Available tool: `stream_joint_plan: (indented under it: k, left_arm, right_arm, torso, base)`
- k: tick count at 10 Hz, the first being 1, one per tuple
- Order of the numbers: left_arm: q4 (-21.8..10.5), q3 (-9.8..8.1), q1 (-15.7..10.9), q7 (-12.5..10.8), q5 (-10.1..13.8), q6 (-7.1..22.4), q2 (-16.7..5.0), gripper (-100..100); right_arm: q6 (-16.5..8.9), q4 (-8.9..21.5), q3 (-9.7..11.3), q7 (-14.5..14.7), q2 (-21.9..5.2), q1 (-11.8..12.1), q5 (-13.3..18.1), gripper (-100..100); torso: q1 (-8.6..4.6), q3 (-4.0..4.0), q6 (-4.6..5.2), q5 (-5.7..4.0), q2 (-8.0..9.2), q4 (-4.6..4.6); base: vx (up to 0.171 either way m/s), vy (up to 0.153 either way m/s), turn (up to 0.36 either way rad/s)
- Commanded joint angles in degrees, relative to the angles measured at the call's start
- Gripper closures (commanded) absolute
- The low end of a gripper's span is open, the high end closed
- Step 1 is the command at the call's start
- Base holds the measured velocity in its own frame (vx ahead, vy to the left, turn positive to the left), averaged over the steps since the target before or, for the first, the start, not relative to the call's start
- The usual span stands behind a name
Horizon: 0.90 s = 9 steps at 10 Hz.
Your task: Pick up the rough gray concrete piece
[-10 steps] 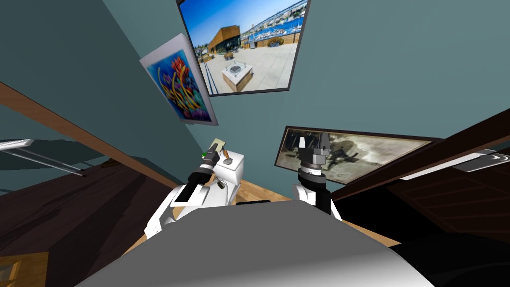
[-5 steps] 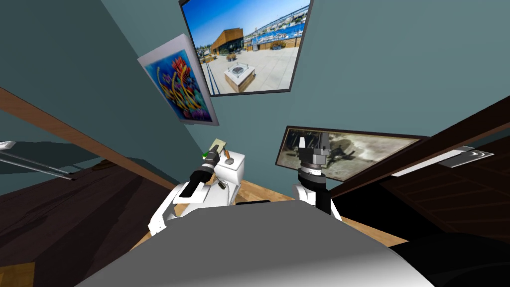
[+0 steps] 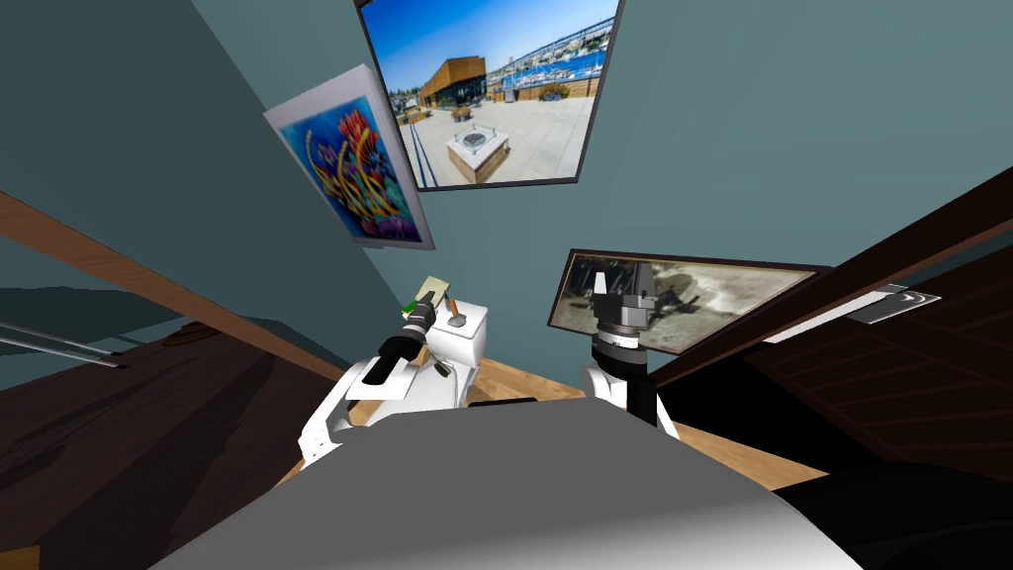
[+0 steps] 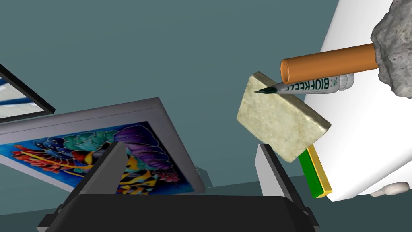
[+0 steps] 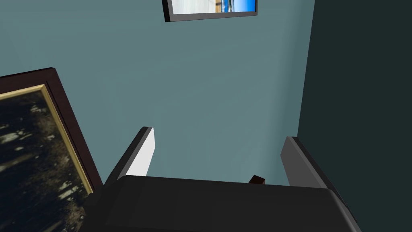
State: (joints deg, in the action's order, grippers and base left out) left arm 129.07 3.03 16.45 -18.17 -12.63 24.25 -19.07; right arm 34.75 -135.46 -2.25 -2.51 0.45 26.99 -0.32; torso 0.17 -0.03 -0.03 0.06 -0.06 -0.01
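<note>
In the head view the left gripper (image 3: pixel 419 315) hovers at a white toilet tank (image 3: pixel 473 344) with small clutter on top. The left wrist view makes it out: the rough gray concrete piece (image 4: pixel 393 50) at the end of an orange cylinder (image 4: pixel 328 63), with a Biofreeze tube and a beige slab (image 4: pixel 281 117), all to one side of the spread, empty fingers. The right gripper (image 3: pixel 621 287) stands raised near the wall, fingers apart, holding nothing.

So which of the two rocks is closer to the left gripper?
The flat, pale beige slab, right beside the left gripper; the rough grey lump lies farther off.
</note>
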Motion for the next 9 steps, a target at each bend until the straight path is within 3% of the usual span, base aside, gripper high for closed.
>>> stream_joint_plan:
  k: [1, 7, 9]
  left_arm:
    - [-0.3, 0.35, -0.4, -0.4, -0.3, 2.9, -0.3, -100]
    - [-1.9, 0.82, -1.9, -1.1, 0.6, 9.9, -1.4, -100]
    - [-3.1, 1.12, -2.8, -1.2, 2.0, 13.7, -2.0, -100]
  right_arm:
    - [0.0, 0.0, 0.0, 0.0, 0.0, 0.0, 0.0, 0]
    - [0.0, 0.0, 0.0, 0.0, 0.0, 0.0, 0.0, 0]
    - [0.0, 0.0, 0.0, 0.0, 0.0, 0.0, 0.0, 0]
  torso:
    - [0.00, 0.00, 0.00, 0.00, 0.00, 0.00]
    - [-0.06, -0.04, 0.00, -0.02, -0.08, -0.02]
    - [-0.14, -0.04, 0.00, -0.03, -0.06, -0.01]
  base:
    - [-0.009, 0.042, -0.052]
    - [0.010, 0.032, -0.026]
    - [0.019, 0.009, -0.014]
